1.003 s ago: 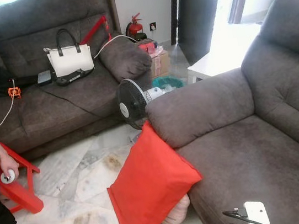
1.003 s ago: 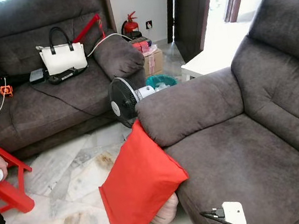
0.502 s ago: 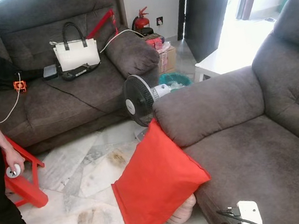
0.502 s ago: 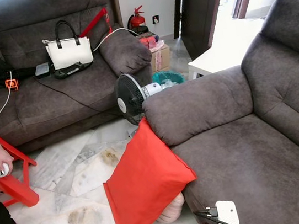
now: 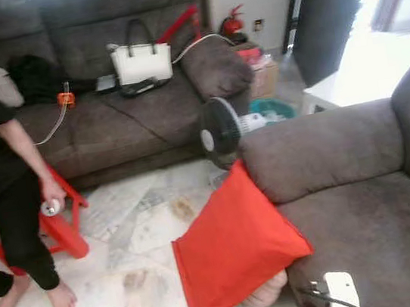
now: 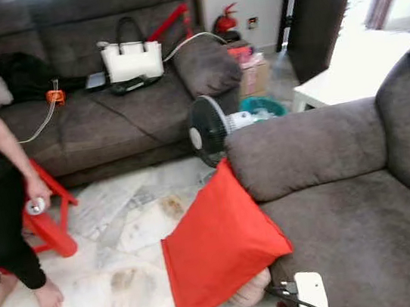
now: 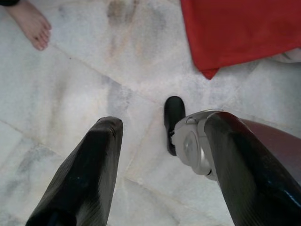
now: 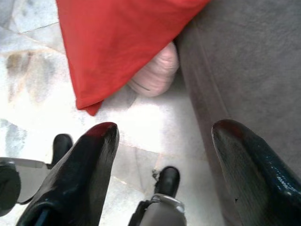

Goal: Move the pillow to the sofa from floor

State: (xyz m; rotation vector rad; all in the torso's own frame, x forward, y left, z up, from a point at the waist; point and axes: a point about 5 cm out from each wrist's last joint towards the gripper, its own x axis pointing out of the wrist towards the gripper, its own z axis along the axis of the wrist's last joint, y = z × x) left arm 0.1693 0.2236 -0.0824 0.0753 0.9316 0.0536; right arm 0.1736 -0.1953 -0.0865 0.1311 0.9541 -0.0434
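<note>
A red pillow [image 5: 233, 245] stands on the marble floor, leaning against the arm and front of the grey sofa [image 5: 366, 215] on my right. A pale pink cushion [image 8: 153, 75] peeks out under its lower edge. The pillow's corner also appears in the left wrist view as a red pillow [image 7: 240, 30]. My left gripper [image 7: 160, 141] hangs open above the bare floor, short of the pillow. My right gripper [image 8: 162, 141] is open too, over the floor beside the sofa's front, just below the pillow. Nothing is between either pair of fingers.
A standing fan [image 5: 220, 124] sits behind the pillow by the sofa arm. A second grey sofa [image 5: 108, 114] along the back holds a white handbag [image 5: 142, 59]. A barefoot person [image 5: 3, 182] sits on a red stool [image 5: 59, 227] at left.
The camera has swung left, so the whole scene shifted right and the person came further into view. The pillow has not moved, and both grippers stay high above the floor.
</note>
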